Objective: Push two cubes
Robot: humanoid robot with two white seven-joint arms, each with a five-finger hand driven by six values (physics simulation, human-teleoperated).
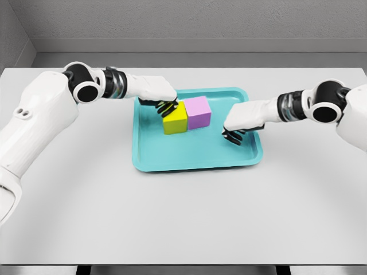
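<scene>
Insp. note, head view. Teal tray (150,154) on white table (183,217), approx centre. Yellow cube (175,118) and pink cube (199,112) both inside tray, side by side, faces touching; pink sits to the right of yellow. L hand (161,98) reaches over tray's rear-left edge; dark fingers (167,107) curled downward, resting against yellow cube's top-left edge, nothing clasped. R hand (242,121) over tray's right part, fingers bent down toward tray floor, holding nothing; clear gap between it and pink cube, which lies to its left. Contact w/ tray floor prob. but not certain from this angle. Both forearms extend inward from table sides
</scene>
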